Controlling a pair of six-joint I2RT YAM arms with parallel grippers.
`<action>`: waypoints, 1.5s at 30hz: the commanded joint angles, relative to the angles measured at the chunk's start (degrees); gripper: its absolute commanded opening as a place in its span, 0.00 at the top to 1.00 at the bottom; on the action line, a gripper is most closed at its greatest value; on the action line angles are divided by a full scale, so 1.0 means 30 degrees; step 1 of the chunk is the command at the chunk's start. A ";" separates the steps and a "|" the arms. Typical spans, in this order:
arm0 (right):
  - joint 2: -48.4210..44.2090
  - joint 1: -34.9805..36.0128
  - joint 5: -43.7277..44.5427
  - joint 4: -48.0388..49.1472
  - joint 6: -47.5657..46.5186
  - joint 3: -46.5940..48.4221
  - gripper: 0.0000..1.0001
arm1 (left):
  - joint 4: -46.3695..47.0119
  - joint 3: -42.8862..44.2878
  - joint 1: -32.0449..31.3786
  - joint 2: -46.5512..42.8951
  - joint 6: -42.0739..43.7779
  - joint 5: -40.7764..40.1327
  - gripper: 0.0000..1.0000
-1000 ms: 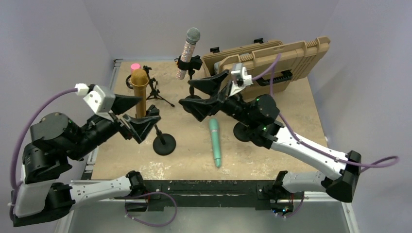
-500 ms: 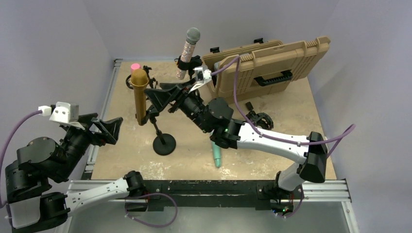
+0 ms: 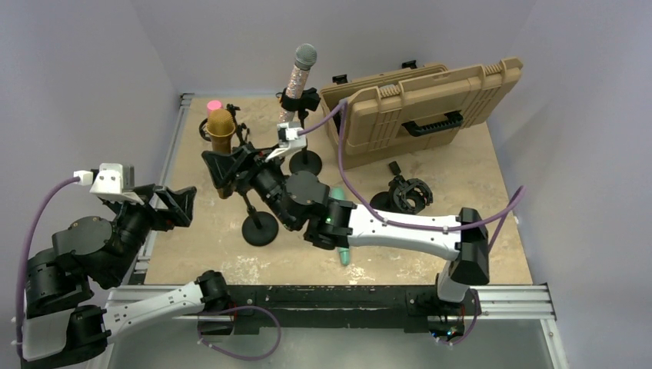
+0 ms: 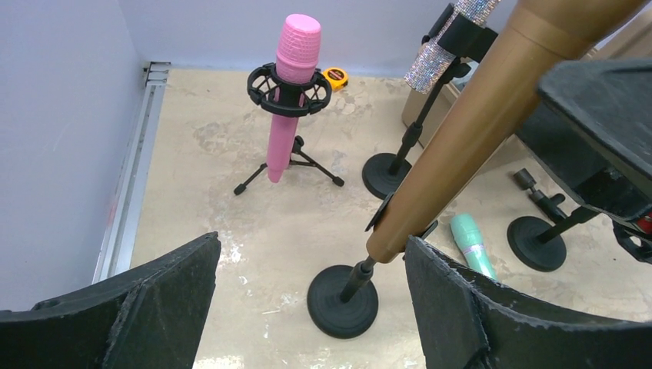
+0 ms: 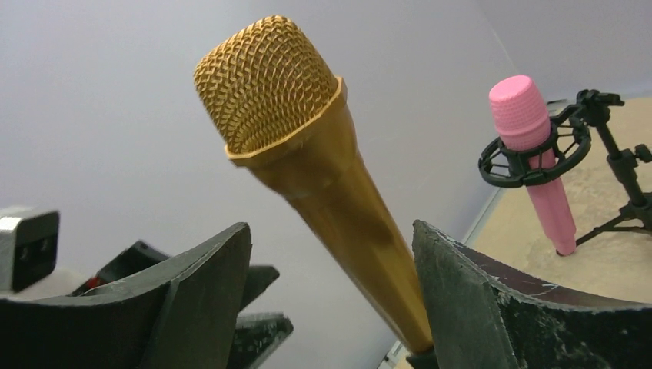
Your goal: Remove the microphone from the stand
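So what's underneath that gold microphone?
A thin black rod runs down from the gold microphone to a round black base on the table. The clip gripping it is mostly hidden behind the microphone body; only its edges show.

Gold microphone (image 5: 317,177) tilts between the parted jaws.

Gold microphone (image 3: 221,146) with a mesh ball head on top and a long tapered body. It's leaning, head up, and its bottom end is clipped into the black stand (image 3: 259,228). The stand's just a thin angled rod on a round flat base, parked on the left half of the desk (image 3: 461,177).
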 commanded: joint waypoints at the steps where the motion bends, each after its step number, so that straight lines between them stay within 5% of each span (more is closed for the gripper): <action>1: 0.1661 0.0196 0.3110 -0.2346 -0.0565 0.3343 0.26 | -0.0218 -0.0443 -0.0053 0.0046 -0.0741 -0.0470 0.13; 9: 0.3117 0.0261 0.4071 -0.3563 -0.2842 0.5063 0.50 | -0.0112 -0.1048 -0.0053 -0.0042 -0.1084 -0.0215 0.12; 16: -0.0512 -0.0116 -0.2732 0.2678 -0.9928 -0.0115 1.00 | 0.0538 -0.1676 -0.0035 0.0296 -0.1067 0.1733 0.11; 21: -0.3121 -0.2901 -1.1082 0.4785 -1.2303 -0.3084 1.00 | 0.1702 -0.2091 -0.0051 0.0404 -0.0914 0.3421 0.09; 24: -0.3486 -0.5022 -1.7955 0.4162 -1.2948 -0.3095 1.00 | 0.2625 -0.2520 -0.0043 0.0332 -0.0778 0.4248 0.08; 28: -0.2695 -0.5951 -2.2918 0.2530 -1.4628 -0.2138 1.00 | 0.3886 -0.3378 -0.0032 0.0313 -0.0479 0.5685 0.06; 38: -0.2410 -0.6793 -2.6200 0.0437 -1.5717 -0.1446 1.00 | 0.6056 -0.5137 0.0004 0.0427 -0.0432 0.7127 0.05; 45: -0.2839 -0.7688 -2.5609 0.1915 -1.2608 -0.2488 1.00 | 0.6258 -0.4568 0.1296 0.1744 -0.0064 0.7634 0.03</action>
